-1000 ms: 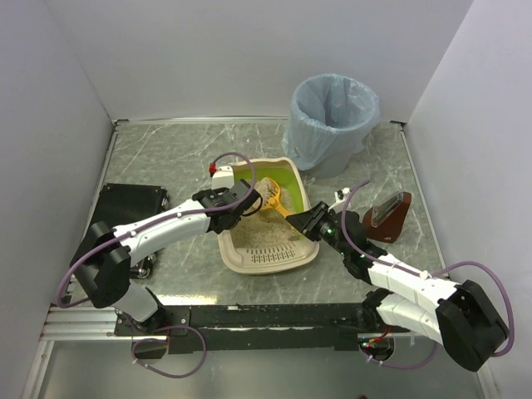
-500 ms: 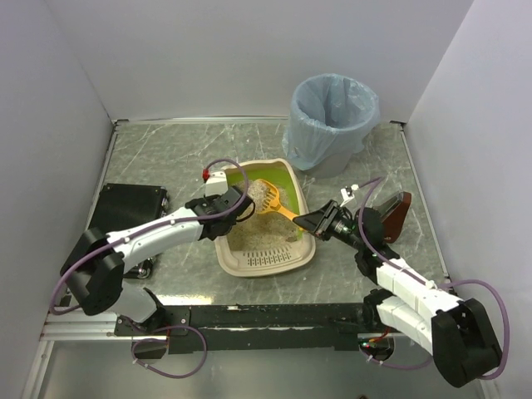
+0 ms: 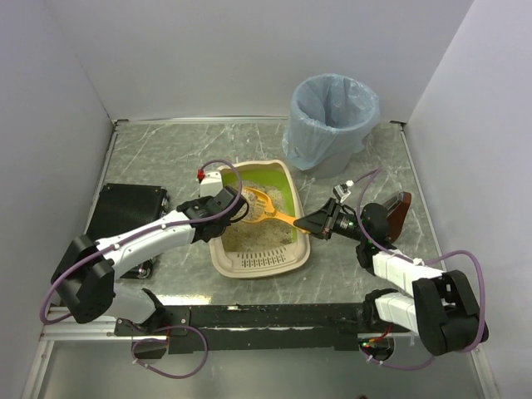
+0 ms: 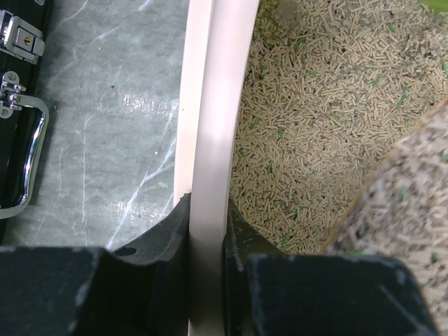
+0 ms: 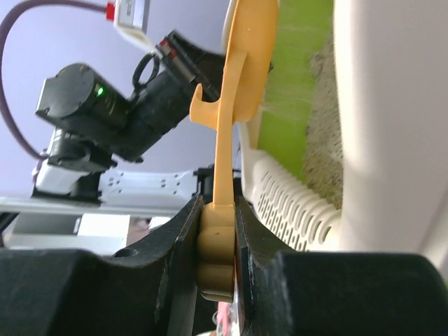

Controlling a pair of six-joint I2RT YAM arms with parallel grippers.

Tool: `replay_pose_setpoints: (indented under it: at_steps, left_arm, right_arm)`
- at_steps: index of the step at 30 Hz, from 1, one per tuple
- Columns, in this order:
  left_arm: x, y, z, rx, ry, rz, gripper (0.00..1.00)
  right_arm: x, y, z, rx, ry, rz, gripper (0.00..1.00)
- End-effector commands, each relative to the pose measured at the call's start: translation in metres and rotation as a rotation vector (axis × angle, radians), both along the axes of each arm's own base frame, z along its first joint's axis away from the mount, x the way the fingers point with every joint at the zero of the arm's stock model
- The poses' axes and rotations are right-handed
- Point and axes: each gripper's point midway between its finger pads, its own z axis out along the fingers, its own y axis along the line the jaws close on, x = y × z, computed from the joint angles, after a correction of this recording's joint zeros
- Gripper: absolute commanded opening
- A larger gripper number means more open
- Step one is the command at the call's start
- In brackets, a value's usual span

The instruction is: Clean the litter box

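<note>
At the middle of the marble bench (image 3: 166, 158) sits the litter box (image 3: 259, 264), its slotted lip toward my bases and its green inner wall at the far end. The grey bin (image 3: 332, 125) with its light-blue bag stands apart at the far right. My left pincer (image 4: 208, 213) pinches the box's cream rim on the left side, one finger outside, one inside above the pellet litter (image 4: 315, 105). My right pincer (image 5: 217, 217) is pressed onto the handle of the orange scoop (image 3: 259, 202), whose slotted head, carrying litter, hangs over the box. A black case (image 3: 125, 212) lies at the left.
</note>
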Motion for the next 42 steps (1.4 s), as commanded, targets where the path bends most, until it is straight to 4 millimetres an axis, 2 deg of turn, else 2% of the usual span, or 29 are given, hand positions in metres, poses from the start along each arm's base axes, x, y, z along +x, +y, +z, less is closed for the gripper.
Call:
replay_pose_setpoints:
  at_steps: [1,2,4,6,7,9,11,12,13,15,17,20,23,24,27,29,30,32,33,34,35,36,37,39,40,42]
  left_arm:
    - [0.031,-0.027,0.064,-0.223,-0.211,0.043,0.01]
    - [0.032,-0.028,0.065,-0.226,-0.213,0.041,0.01]
    - [0.033,-0.029,0.065,-0.235,-0.217,0.05,0.01]
    - [0.033,-0.027,0.065,-0.233,-0.218,0.058,0.01]
    - [0.032,-0.027,0.067,-0.244,-0.221,0.061,0.01]
    - [0.031,-0.027,0.067,-0.248,-0.223,0.057,0.01]
    - [0.03,-0.025,0.069,-0.252,-0.227,0.065,0.01]
    - [0.029,-0.024,0.07,-0.25,-0.229,0.061,0.01]
    - [0.028,-0.023,0.072,-0.254,-0.234,0.063,0.01]
    - [0.028,-0.022,0.075,-0.261,-0.244,0.062,0.01]
    - [0.027,-0.02,0.075,-0.264,-0.247,0.064,0.01]
    - [0.027,-0.025,0.076,-0.28,-0.242,0.052,0.01]
    - [0.027,-0.023,0.075,-0.275,-0.241,0.062,0.01]
    - [0.027,-0.022,0.074,-0.273,-0.24,0.064,0.01]
    - [0.027,-0.026,0.076,-0.292,-0.244,0.049,0.01]
    - [0.027,-0.025,0.077,-0.288,-0.244,0.054,0.01]
    - [0.028,-0.024,0.079,-0.288,-0.249,0.058,0.01]
    - [0.029,-0.025,0.08,-0.295,-0.259,0.06,0.01]
    - [0.029,-0.025,0.079,-0.296,-0.258,0.057,0.01]
    - [0.03,-0.026,0.081,-0.298,-0.26,0.052,0.01]
    - [0.03,-0.025,0.081,-0.297,-0.26,0.055,0.01]
    - [0.03,-0.025,0.082,-0.292,-0.259,0.058,0.01]
    - [0.03,-0.024,0.082,-0.29,-0.259,0.062,0.01]
    - [0.031,-0.022,0.082,-0.288,-0.264,0.071,0.01]
    - [0.031,-0.024,0.083,-0.293,-0.265,0.067,0.01]
    - [0.032,-0.024,0.083,-0.29,-0.26,0.065,0.01]
  right_arm:
    - [0.005,0.002,0.024,0.008,-0.149,0.026,0.0]
    - [0.013,0.003,0.025,-0.007,-0.145,0.007,0.0]
    - [0.01,0.0,0.03,0.001,-0.156,0.027,0.0]
    - [0.005,-0.01,0.018,-0.038,-0.134,0.012,0.0]
    - [0.016,-0.014,0.013,-0.089,-0.127,-0.049,0.0]
    - [0.02,-0.011,0.009,-0.167,-0.171,-0.063,0.0]
    - [0.017,-0.008,0.015,-0.142,-0.178,-0.043,0.0]
    - [0.015,-0.01,0.018,-0.129,-0.182,-0.041,0.0]
    - [0.011,-0.015,0.006,-0.152,-0.122,-0.038,0.0]
    - [0.018,-0.029,0.002,-0.21,-0.155,-0.128,0.0]
    - [0.026,-0.023,0.011,-0.18,-0.204,-0.138,0.0]
    - [0.017,-0.013,0.024,-0.068,-0.184,-0.036,0.0]
    - [0.012,-0.023,0.011,-0.076,-0.142,-0.038,0.0]
    - [0.014,-0.019,0.013,-0.088,-0.158,-0.034,0.0]
    - [0.015,-0.012,0.034,-0.041,-0.199,0.014,0.0]
    - [0.008,-0.023,0.027,-0.042,-0.193,0.011,0.0]
    - [0.011,-0.027,0.018,-0.065,-0.159,-0.021,0.0]
    - [0.022,-0.023,0.016,-0.085,-0.157,-0.052,0.0]
    - [0.02,-0.019,0.032,-0.051,-0.231,-0.023,0.0]
    - [0.017,-0.018,0.036,-0.022,-0.225,0.004,0.0]
    - [0.008,-0.021,0.037,0.008,-0.183,0.055,0.0]
    - [0.008,-0.025,0.036,0.007,-0.183,0.046,0.0]
    - [0.011,-0.029,0.025,-0.004,-0.13,0.019,0.0]
    - [0.022,-0.026,0.021,-0.047,-0.162,-0.031,0.0]
    - [0.024,-0.021,0.033,-0.036,-0.213,-0.01,0.0]
    - [0.02,-0.02,0.038,0.009,-0.175,0.036,0.0]
